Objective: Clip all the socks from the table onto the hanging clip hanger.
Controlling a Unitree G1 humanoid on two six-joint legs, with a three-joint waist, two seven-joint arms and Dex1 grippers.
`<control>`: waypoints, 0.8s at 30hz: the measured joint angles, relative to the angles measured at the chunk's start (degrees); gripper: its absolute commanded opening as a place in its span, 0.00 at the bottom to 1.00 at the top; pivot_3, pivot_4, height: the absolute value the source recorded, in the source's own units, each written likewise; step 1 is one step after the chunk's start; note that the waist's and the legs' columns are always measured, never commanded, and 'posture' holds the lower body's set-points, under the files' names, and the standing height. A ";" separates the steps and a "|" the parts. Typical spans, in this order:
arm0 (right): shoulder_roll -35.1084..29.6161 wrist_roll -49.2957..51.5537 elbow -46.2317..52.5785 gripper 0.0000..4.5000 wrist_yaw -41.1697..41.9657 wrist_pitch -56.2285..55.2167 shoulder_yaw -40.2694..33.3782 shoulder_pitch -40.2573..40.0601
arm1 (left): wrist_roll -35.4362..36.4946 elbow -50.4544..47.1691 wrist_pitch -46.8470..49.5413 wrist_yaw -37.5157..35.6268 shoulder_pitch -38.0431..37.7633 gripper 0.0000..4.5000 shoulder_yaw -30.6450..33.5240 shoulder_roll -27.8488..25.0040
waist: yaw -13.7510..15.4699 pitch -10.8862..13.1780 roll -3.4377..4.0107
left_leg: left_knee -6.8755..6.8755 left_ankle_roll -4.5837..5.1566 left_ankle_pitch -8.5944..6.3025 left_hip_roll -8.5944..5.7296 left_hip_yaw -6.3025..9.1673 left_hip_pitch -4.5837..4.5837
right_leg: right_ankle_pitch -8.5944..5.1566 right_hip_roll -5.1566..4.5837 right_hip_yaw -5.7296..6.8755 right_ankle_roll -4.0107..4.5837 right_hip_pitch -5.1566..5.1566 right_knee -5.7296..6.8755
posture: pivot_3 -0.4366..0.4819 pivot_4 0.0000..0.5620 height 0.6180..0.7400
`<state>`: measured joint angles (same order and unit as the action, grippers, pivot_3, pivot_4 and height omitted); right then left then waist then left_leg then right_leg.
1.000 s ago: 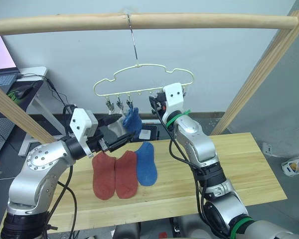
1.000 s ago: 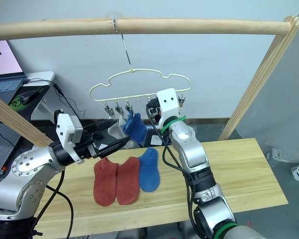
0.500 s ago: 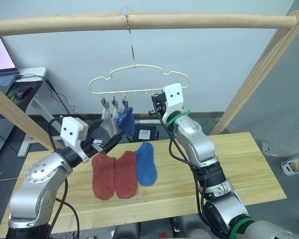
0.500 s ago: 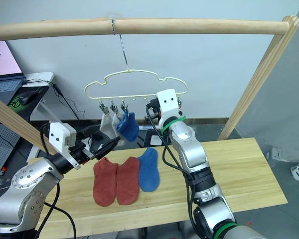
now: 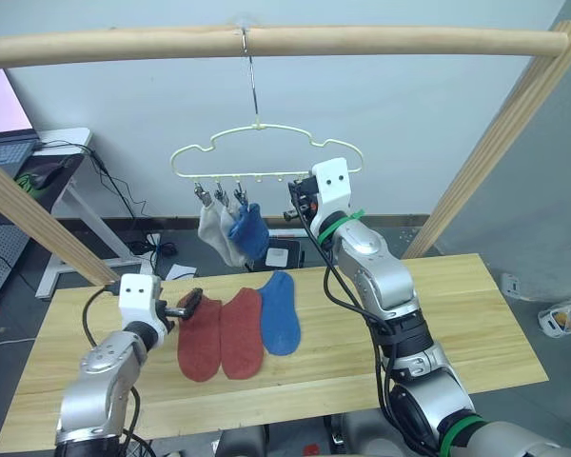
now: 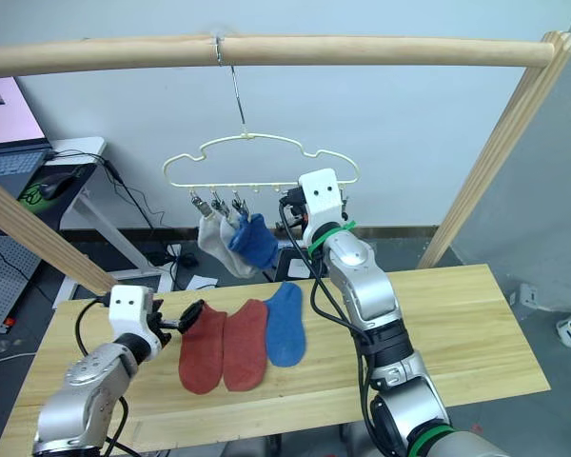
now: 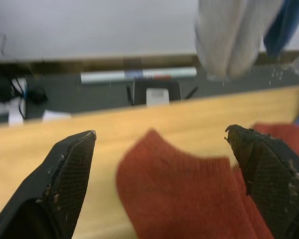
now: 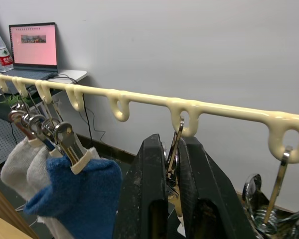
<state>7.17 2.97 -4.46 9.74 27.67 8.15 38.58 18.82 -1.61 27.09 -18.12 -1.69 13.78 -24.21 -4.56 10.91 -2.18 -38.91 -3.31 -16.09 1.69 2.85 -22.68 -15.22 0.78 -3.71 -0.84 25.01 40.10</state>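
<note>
the hanger hung by its hook from the pole above the table. three socks were already clipped at its left end: two grey socks and one blue sock, bunched close together. three more lay flat side by side on the table: two red socks touching each other, and a second blue one just to their right.

the left claw was low at the table with its fingers wide apart, aimed at the cuff end of the nearer red sock, not yet touching it. the right claw was up at the hanger, its fingers pressed together around one hanging clip, seemingly steadying or squeezing it.

the step in hand looked like picking up the left red sock. to do it well, the left claw should probably close on the cuff edge only, taking one sock and not dragging its neighbour, since the two touch. a pinch near the rim would leave enough fabric free to feed into the clip. the right claw would do best to hold the hanger steady, because it swings freely on its hook.
</note>
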 measured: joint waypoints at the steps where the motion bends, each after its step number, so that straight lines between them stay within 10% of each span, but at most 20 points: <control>1: 0.01 0.02 0.26 0.00 0.09 0.34 0.15 -0.01 | -0.18 0.79 0.34 0.30 0.49 1.00 -0.02 0.38 | -0.03 0.00 0.00 | 0.00 0.00 0.00 0.01 0.00 0.00 | 0.00 0.00 0.00 0.00 0.00 0.00 | 0.45 0.33 1.00; 10: -0.08 0.07 2.30 0.00 0.30 1.87 0.55 -0.84 | -2.63 9.32 3.18 1.54 4.21 1.00 -1.57 0.99 | -0.08 0.04 0.04 | 0.03 0.01 0.00 0.02 0.04 0.01 | 0.00 0.00 0.02 0.00 0.00 -0.02 | 0.44 0.35 1.00; 24: -0.46 0.37 4.01 0.00 0.40 3.11 1.62 -1.41 | -2.47 11.34 5.42 1.21 5.51 0.25 -0.87 1.88 | -0.11 0.05 0.07 | 0.03 0.01 0.00 0.04 0.02 0.03 | 0.00 -0.04 -0.01 0.00 -0.02 -0.03 | 0.44 0.34 1.00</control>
<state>6.71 3.34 -0.45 10.15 30.78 9.78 37.17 16.35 9.72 32.51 -16.91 3.82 12.91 -22.33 -4.67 10.96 -2.11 -38.88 -3.29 -16.08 1.73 2.88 -22.65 -15.23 0.74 -3.72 -0.84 24.99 40.07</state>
